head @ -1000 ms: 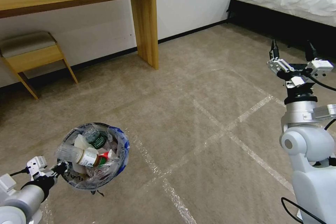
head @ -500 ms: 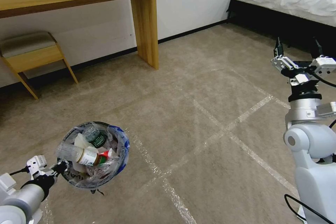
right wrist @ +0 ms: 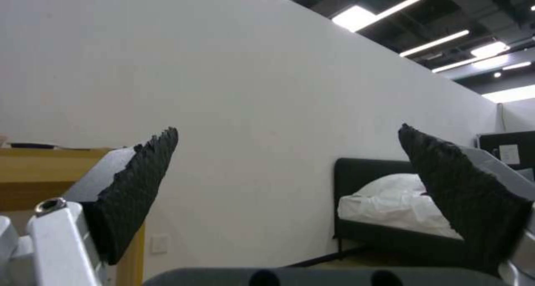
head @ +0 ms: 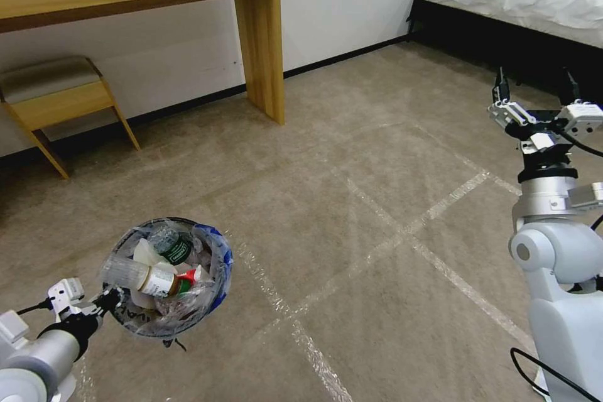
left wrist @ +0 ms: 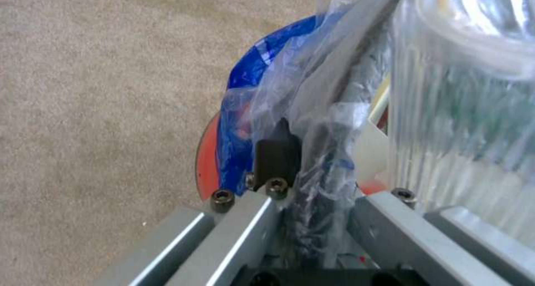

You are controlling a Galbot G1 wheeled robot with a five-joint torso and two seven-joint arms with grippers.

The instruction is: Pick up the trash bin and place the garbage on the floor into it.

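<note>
A: What writing is legible on the garbage (head: 164, 270)?

B: None can be read. A dark green label with pale lettering wraps one clear bottle (head: 171, 246); a second bottle (head: 139, 276) carries a brown and white band beside a red cap or wrapper. The characters are too small to make out.

A: How does the trash bin (head: 213, 292) appear, and where?

B: A round red bucket lined with a crinkly clear bag printed blue, full of litter. It sits just beyond the left gripper (head: 107, 303), above the carpet (head: 377, 213).

A: State of that gripper?

B: Clamped on the bin's near rim; in the left wrist view the dark fingers (left wrist: 277, 152) pinch bag and dark rim together.

A: And the right gripper (head: 535, 91)?

B: Raised, pointing upward, fingers (right wrist: 136, 185) spread wide with nothing between them, well apart from the bin.
</note>
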